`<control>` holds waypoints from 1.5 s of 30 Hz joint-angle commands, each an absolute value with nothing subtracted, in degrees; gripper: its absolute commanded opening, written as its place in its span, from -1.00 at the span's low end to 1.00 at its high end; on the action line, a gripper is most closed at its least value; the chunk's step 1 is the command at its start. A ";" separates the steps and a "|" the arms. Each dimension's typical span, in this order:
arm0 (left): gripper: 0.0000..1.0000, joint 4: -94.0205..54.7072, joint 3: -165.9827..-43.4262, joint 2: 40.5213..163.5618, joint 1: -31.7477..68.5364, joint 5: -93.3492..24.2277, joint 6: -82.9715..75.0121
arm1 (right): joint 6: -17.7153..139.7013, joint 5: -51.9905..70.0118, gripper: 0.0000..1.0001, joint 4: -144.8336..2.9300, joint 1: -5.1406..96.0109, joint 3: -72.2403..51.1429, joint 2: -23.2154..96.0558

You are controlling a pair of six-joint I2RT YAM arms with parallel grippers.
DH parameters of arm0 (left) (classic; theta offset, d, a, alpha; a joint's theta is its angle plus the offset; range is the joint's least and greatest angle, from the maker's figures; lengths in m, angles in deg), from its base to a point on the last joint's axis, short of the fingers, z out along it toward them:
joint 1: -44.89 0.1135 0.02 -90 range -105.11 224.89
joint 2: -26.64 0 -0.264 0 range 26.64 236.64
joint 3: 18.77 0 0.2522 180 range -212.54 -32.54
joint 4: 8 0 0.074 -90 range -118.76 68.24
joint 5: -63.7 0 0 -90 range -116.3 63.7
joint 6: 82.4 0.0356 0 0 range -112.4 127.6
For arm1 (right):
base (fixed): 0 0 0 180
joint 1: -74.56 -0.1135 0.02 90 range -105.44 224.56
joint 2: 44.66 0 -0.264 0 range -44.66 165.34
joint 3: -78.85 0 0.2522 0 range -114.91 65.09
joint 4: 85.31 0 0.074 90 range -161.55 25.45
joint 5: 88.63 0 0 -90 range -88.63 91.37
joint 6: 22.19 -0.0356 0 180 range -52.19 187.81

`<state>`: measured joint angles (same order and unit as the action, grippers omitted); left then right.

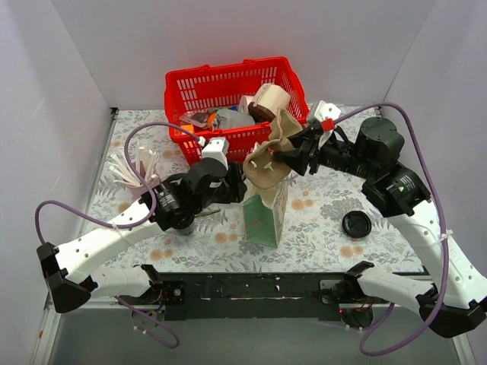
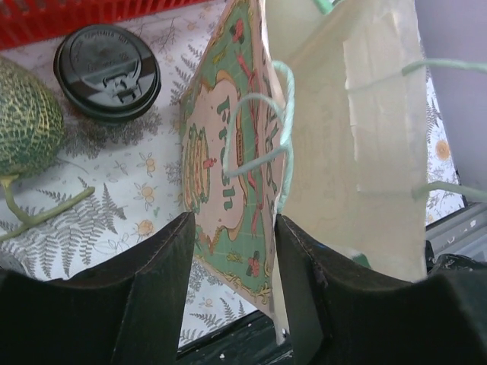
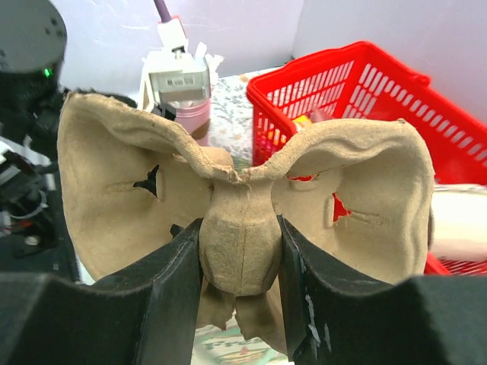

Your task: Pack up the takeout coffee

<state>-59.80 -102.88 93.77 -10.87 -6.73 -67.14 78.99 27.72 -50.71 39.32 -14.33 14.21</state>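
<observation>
While my right fingers (image 3: 163, 293) clench the pulp cup carrier (image 3: 240, 247) by its centre post, it hangs at 12 o'clock over the mouth of the paper bag (image 1: 266, 217), whose wall my released left fingers (image 2: 152, 293) straddle.

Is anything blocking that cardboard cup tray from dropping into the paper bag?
Nothing visible does. The cardboard tray, pinched in the right gripper, hangs over the paper bag; the left gripper straddles one bag wall, jaws open.

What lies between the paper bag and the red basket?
In the top view: the cardboard cup carrier, gripped by the right gripper, between the paper bag and the red basket.
</observation>
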 commanded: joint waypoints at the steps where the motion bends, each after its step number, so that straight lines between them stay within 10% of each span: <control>1: -0.09 -52.02 -96.01 90.19 -10.74 -6.60 -71.94 | 68.16 30.11 -0.06 -53.53 39.67 -15.95 15.01; 8: -0.14 -48.31 -94.15 89.30 -10.65 -7.40 -72.03 | 59.82 38.54 -0.07 -50.54 41.16 -17.36 20.46; 20: -0.84 -44.62 -92.04 87.63 -10.65 -8.89 -68.44 | 47.53 54.18 -0.09 -61.58 45.47 -10.96 22.22; 36: -0.92 -39.25 -90.01 85.52 -10.65 -12.59 -61.48 | 32.75 65.43 -0.08 -79.27 47.32 1.01 21.79; 45: -0.97 -38.28 -89.23 84.38 -10.65 -15.48 -60.08 | 47.23 53.60 -0.06 -59.35 48.54 -1.79 20.29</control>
<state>-40.87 -89.92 86.91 -10.81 -12.91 -62.46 40.28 59.54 -67.67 47.36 1.51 21.51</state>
